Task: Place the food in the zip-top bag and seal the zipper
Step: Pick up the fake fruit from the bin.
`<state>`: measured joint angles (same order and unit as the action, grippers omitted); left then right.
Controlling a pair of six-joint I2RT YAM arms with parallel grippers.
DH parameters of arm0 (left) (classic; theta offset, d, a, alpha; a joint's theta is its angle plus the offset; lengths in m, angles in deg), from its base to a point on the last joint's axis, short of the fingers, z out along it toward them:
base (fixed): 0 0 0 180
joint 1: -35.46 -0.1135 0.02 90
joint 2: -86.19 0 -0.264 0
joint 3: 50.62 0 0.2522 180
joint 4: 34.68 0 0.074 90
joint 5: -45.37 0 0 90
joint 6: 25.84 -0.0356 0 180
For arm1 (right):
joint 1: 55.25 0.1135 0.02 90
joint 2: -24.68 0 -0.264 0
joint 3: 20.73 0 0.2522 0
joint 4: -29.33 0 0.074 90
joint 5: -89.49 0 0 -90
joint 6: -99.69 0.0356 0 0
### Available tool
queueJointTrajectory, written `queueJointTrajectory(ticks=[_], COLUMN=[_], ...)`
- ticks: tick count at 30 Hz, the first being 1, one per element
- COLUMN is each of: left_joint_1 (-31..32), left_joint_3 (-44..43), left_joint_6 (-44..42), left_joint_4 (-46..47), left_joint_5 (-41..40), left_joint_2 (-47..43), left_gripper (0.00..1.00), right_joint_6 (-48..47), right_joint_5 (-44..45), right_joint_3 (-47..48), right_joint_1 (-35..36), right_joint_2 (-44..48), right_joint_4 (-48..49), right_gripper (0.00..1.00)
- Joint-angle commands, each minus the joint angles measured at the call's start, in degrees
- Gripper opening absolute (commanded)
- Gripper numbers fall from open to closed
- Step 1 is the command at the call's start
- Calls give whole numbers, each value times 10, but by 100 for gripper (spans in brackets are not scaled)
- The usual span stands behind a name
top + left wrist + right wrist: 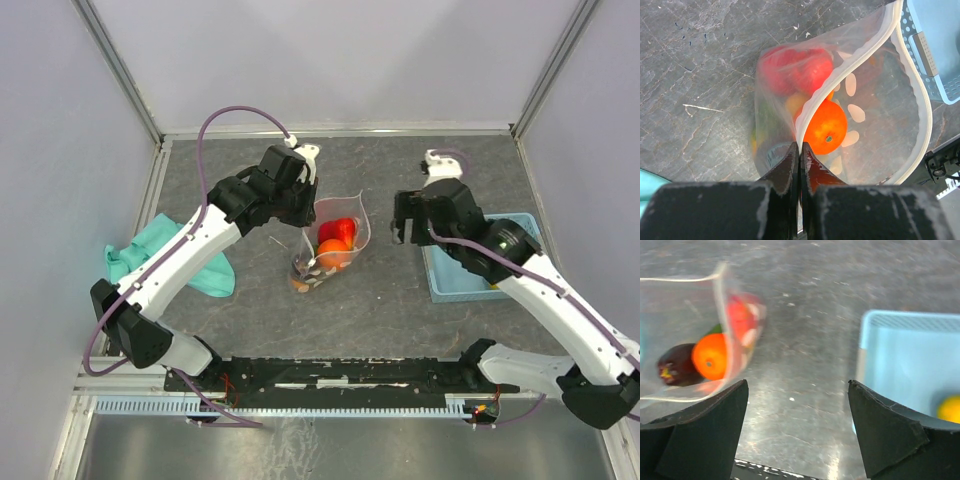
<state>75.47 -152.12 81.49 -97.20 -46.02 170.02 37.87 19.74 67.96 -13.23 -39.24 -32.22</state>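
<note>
1. The left tool (pixel 799 150) is closed. Its two dark fingers press together on the zipper (pixel 840 80), the whitish strip that edges the bag's mouth.
2. The bag (pixel 357 212) hangs from that pinch. It is clear plastic printed with white dots (pixel 856 112). Its mouth gapes open just ahead of the left tool, and its lower end reaches down to the grey counter (pixel 400 320).
3. Food sits inside the bag, right below the left tool's fingertips. The orange (pixel 826 127) is nearest the tips, and a red piece (pixel 800 70) lies just past it.
4. The right wrist view shows a dark purple piece (pixel 675 365) touching the orange in the bag, with a sliver of green (pixel 715 329) above them.
5. The right tool (pixel 797 385) is open wide, with nothing between its fingers. It hovers over bare counter, clear of the bag.
6. Seen from the right tool, the bag is off to its left and a blue basket (pixel 910 360) is off to its right.
7. A yellow piece (pixel 950 407) lies in the basket, well below the right tool and away from its fingers.
8. A teal cloth (pixel 165 250) lies crumpled on the counter well behind the left tool, alongside that arm.
</note>
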Motion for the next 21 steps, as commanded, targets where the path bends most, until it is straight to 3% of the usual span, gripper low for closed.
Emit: queueJointTrajectory(ticks=[1, 12, 21], left_joint_1=[2, 2, 2], left_joint_3=[1, 16, 14], left_joint_6=[-9, -21, -32], left_joint_4=[24, 29, 26], left_joint_5=[-4, -15, -42], left_joint_2=[-24, -34, -40], left_gripper=[3, 3, 3], right_joint_6=[43, 35, 3], right_joint_5=[65, 41, 16], right_joint_3=[-24, -133, -202], right_joint_1=[-54, -236, -382], right_joint_2=[39, 78, 36], right_joint_4=[-103, -113, -34], right_gripper=[88, 91, 96])
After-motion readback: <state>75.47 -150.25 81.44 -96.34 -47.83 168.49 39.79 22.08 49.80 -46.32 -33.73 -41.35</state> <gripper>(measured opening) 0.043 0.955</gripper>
